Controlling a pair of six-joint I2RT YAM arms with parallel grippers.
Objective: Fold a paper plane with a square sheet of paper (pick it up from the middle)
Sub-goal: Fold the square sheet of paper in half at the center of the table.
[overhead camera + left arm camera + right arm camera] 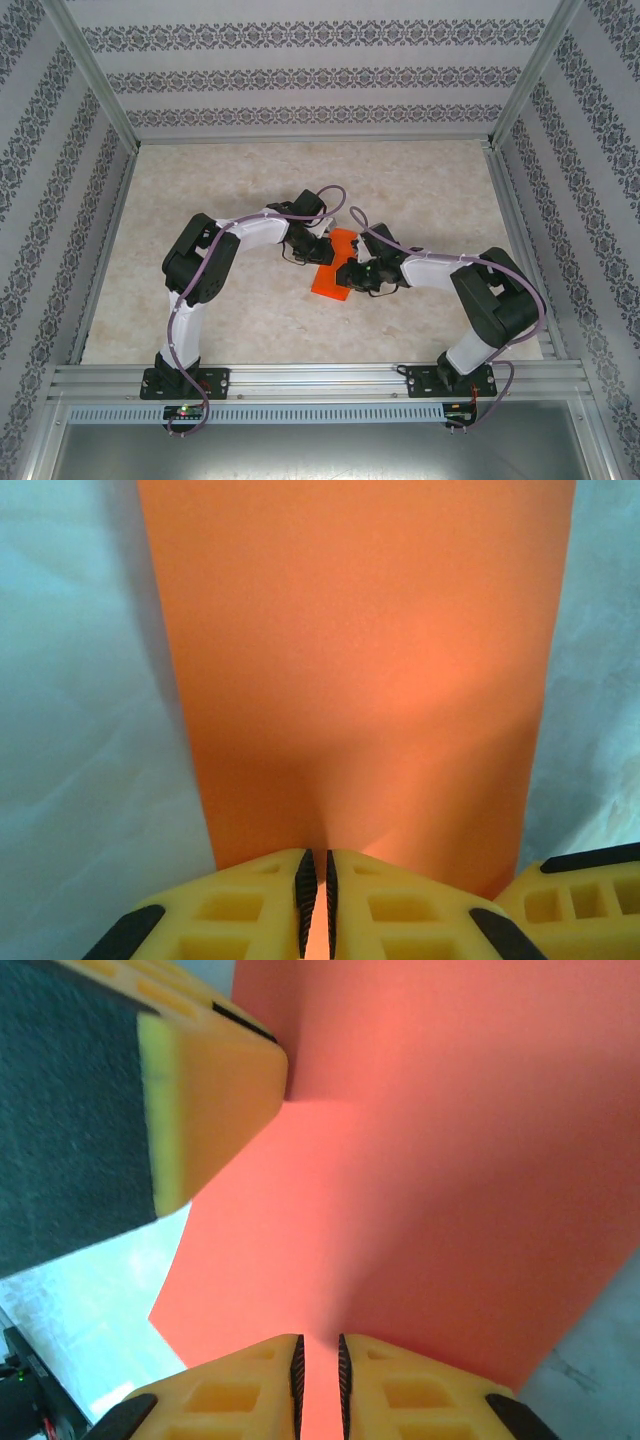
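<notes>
The square sheet of paper, bright orange-red, lies flat under both grippers at the middle of the table and looks like a narrow slanted strip from above. My left gripper is nearly shut over the sheet. In the left wrist view the paper runs up from my left gripper, lying flat beneath the black pads. My right gripper is slightly open over the sheet. In the right wrist view the paper rises from my right gripper, and a yellow left finger touches the sheet at the upper left.
The pale marble tabletop surrounds the arms. Patterned walls and an aluminium frame close off the table's sides and near edge. A yellow right finger sits at the lower right of the left wrist view.
</notes>
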